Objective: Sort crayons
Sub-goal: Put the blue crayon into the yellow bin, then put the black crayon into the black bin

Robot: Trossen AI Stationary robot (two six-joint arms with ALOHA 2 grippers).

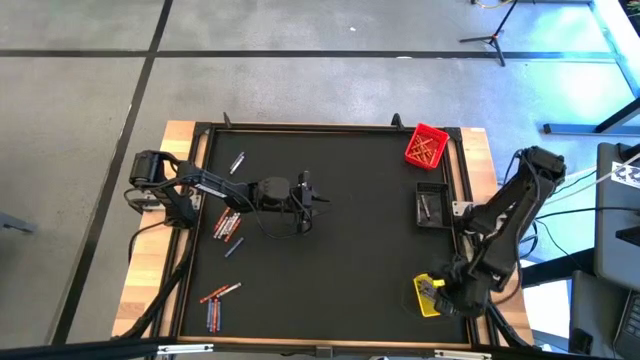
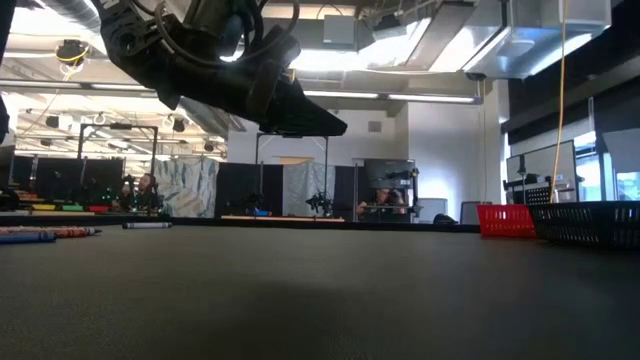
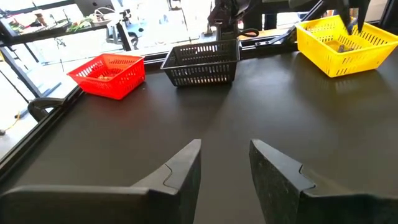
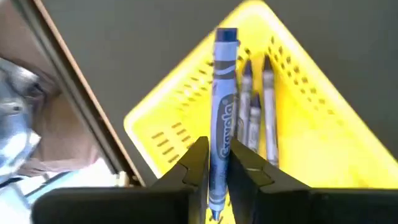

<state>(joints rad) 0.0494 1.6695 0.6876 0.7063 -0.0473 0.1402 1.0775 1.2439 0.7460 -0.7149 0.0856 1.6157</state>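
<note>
My right gripper (image 4: 217, 146) hangs over the yellow bin (image 4: 311, 155) at the table's near right corner (image 1: 425, 298), shut on a blue crayon (image 4: 225, 93). A few grey-blue crayons (image 4: 258, 112) lie in that bin. More red-orange and blue crayons lie on the mat at the left (image 1: 228, 224), near the front left (image 1: 215, 305) and at the far left (image 1: 238, 161). My left gripper (image 3: 225, 144) is open above the middle of the mat (image 1: 315, 200), with nothing between its fingers. My right gripper pinches the blue crayon between its two fingers at the wrapped shaft near its pointed end (image 4: 219, 168). The fingers slant steeply down from above, and the crayon lies across them. Its flat end (image 4: 227, 34) sticks out beside the fingertips over the yellow bin, clear of it.
A red bin (image 1: 426, 146) with red-orange crayons stands at the far right corner, and a black bin (image 1: 432, 204) sits between it and the yellow one. A raised wooden frame (image 4: 68, 118) borders the mat beside the yellow bin.
</note>
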